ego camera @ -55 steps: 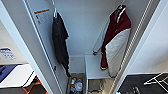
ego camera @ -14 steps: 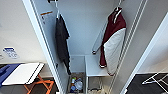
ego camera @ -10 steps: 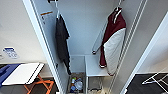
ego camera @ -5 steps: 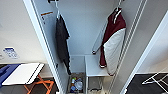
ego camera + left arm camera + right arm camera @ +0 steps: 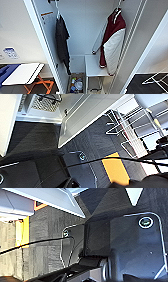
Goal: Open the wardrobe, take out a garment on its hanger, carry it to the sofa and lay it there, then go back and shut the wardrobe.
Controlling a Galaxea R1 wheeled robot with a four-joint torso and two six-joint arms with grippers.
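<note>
Since the earlier frames the head camera has edged back; the things inside have not moved. In the head view the wardrobe (image 5: pixel 40 47) stands open, the garment (image 5: pixel 113 42) hanging at upper right on its hanger (image 5: pixel 117 7), a dark shirt (image 5: pixel 62 42) at left. Both wrist views show dark floor (image 5: pixel 95 144); neither tool's state can be told.

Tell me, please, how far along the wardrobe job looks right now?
Done: the wardrobe stands open. In hand: nothing yet; the maroon jacket hangs inside on its hanger, apart from the dark shirt. Left: taking the jacket out, carrying it to the sofa, laying it there, closing the doors.
</note>
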